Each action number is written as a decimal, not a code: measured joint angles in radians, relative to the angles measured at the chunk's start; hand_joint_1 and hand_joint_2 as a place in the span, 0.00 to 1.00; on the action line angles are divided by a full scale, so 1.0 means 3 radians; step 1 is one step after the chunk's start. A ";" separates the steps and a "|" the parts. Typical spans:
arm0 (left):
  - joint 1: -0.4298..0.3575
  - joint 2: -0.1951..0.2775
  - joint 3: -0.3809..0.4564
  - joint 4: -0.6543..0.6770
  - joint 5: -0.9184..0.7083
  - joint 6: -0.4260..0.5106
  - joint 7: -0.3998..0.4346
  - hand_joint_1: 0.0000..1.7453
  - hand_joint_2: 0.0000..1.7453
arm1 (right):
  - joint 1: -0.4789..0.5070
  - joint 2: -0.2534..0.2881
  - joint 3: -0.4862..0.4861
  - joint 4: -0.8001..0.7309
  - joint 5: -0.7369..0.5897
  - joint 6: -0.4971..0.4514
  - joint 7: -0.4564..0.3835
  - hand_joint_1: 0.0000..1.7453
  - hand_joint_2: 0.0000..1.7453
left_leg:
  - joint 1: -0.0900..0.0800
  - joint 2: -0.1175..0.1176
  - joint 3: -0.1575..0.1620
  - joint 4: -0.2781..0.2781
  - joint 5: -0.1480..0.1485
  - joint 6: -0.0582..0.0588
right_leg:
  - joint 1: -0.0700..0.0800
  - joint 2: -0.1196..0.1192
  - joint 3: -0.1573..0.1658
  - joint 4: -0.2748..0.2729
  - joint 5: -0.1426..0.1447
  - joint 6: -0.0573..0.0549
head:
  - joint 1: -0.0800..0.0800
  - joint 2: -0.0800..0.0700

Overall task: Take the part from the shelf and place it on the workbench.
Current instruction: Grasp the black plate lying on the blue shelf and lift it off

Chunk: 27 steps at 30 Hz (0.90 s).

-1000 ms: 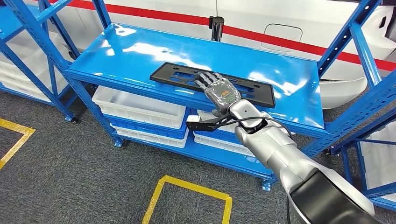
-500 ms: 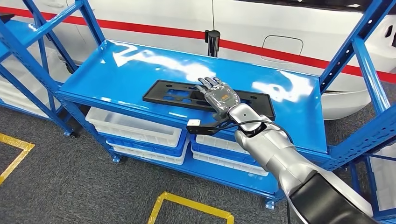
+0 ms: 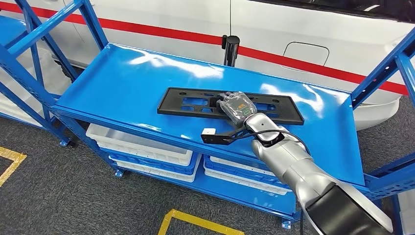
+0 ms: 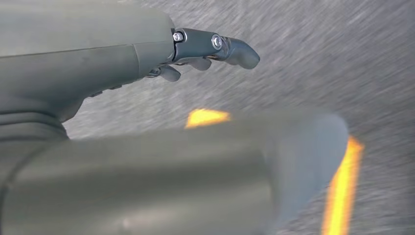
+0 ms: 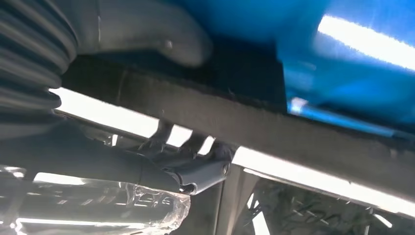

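Note:
The part is a long flat black plate with cut-outs, lying across the top of the blue shelf. My right hand sits over its middle with the fingers curled down onto it. In the right wrist view the dark part runs between the thick thumb on one face and the darker fingers on the other, so the hand grips it. My left hand hangs over grey carpet, holding nothing, its fingers loosely extended.
White bins fill the shelf's lower levels. A white car with a red stripe and a black post stand behind the shelf. Blue uprights frame its right end. Yellow tape marks the carpet in front.
The camera has shifted, so the whole scene sits differently. My right hand's fingers, stretched flat on the part before, are now curled around it.

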 joint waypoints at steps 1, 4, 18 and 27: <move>-0.0001 -0.0001 0.0031 -0.0002 0.0040 0.0049 -0.0162 0.00 1.00 | 0.0029 -0.0025 -0.0011 -0.0012 0.0004 -0.0024 -0.0032 1.00 1.00 | -0.0001 -0.0012 0.0013 0.0000 -0.0016 0.0005 | -0.0001 0.0000 -0.0109 0.0105 0.0014 0.0018 | 0.0001 0.0000; -0.0003 -0.0012 0.0147 -0.0010 0.0151 0.0239 -0.0565 0.00 1.00 | 0.0068 -0.0076 -0.0051 -0.0084 0.0017 -0.0082 -0.0108 1.00 1.00 | -0.0003 -0.0041 0.0071 0.0001 -0.0062 -0.0015 | -0.0009 -0.0007 -0.0047 -0.0346 0.0351 0.0100 | 0.0004 0.0000; -0.0036 -0.0031 0.0365 -0.0021 0.0147 0.0249 -0.0434 0.00 1.00 | 0.0256 -0.0243 -0.0206 -0.0891 -0.0158 -0.0248 -0.0346 1.00 1.00 | -0.0014 -0.0026 0.0112 0.0024 -0.0147 -0.0048 | 0.0004 0.0004 0.0168 -0.0914 0.0660 -0.0007 | -0.0015 0.0000; -0.0040 -0.0035 0.0387 -0.0021 0.0100 0.0158 -0.0244 0.00 1.00 | 0.0406 -0.0374 -0.0341 -0.1511 -0.0191 -0.0302 -0.0358 1.00 1.00 | -0.0008 -0.0024 0.0114 0.0023 -0.0152 -0.0079 | 0.0011 0.0004 0.0168 -0.0912 0.0654 -0.0017 | -0.0014 0.0000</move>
